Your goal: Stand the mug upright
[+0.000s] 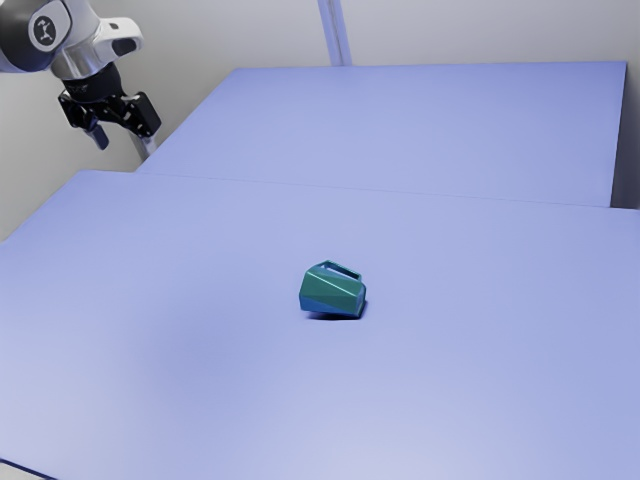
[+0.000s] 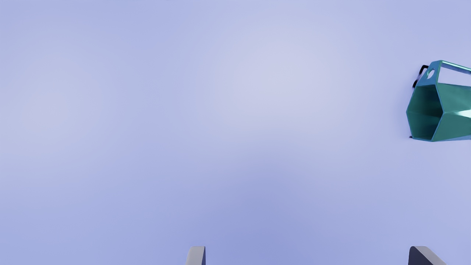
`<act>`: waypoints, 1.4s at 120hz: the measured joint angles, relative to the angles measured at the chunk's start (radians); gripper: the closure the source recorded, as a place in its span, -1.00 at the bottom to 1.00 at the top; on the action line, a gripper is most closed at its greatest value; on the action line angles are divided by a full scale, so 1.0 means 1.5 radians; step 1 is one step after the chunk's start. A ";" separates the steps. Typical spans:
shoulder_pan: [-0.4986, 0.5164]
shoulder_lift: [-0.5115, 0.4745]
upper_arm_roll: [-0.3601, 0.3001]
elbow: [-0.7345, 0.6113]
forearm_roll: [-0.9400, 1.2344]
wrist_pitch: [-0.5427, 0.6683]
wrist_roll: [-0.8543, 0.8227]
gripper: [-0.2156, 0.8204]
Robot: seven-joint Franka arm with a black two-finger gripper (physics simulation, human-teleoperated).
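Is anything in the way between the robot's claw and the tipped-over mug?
Nothing that I can see: the open claw is up in the air, and the green mug lies on its side on the blue table.

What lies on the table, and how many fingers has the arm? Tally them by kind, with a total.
Mug: 1, green, lying on its side
Fingers: 2, standing apart
Total: 3
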State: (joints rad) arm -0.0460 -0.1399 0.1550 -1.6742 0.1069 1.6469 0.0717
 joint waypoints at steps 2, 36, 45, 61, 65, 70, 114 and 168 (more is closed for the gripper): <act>0.000 0.000 0.000 -0.001 0.000 0.001 0.002 -0.58; 0.000 0.011 0.001 -0.006 -0.005 0.027 0.022 -0.58; 0.001 0.017 0.002 -0.008 -0.023 0.045 0.027 -0.58; 0.001 0.046 0.002 -0.017 -0.126 0.064 0.032 -0.58; 0.000 0.056 0.002 -0.022 -0.150 0.068 0.033 -0.58; 0.000 0.069 0.002 -0.033 -0.181 0.071 0.033 -0.58; 0.014 0.200 0.004 -0.107 -0.378 0.098 0.036 -0.58; 0.013 0.333 0.003 -0.100 -0.562 0.120 0.042 -0.58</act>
State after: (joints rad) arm -0.0258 0.3589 0.1590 -1.8247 -0.7366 1.8273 0.1347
